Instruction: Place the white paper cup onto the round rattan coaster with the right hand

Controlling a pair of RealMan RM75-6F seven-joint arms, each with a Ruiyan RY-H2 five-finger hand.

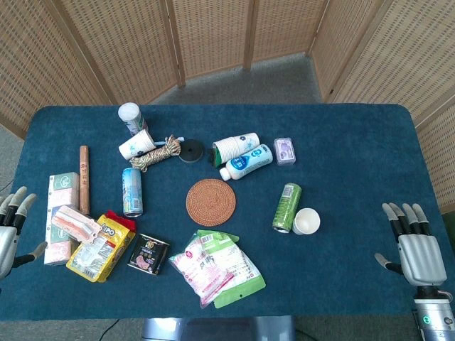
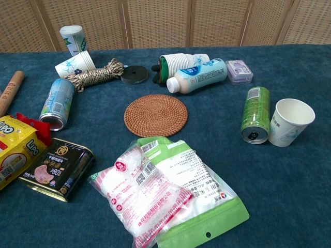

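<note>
The white paper cup (image 1: 306, 221) (image 2: 289, 121) stands upright on the blue table, touching the open end of a green can (image 1: 287, 207) (image 2: 255, 114) that lies on its side. The round rattan coaster (image 1: 210, 202) (image 2: 155, 114) lies flat near the table's middle, left of the can, with nothing on it. My right hand (image 1: 416, 249) hovers at the table's near right corner, fingers spread and empty, well to the right of the cup. My left hand (image 1: 11, 231) shows at the far left edge, also spread and empty. The chest view shows neither hand.
Behind the coaster lie a white-capped bottle (image 2: 199, 76), a sleeve of stacked cups (image 2: 178, 64), a rope bundle (image 2: 95, 75) and a floral cup (image 2: 75, 64). Snack bags (image 2: 165, 191) lie in front of it. A blue can (image 2: 56, 103) and a black tin (image 2: 54, 169) lie to its left.
</note>
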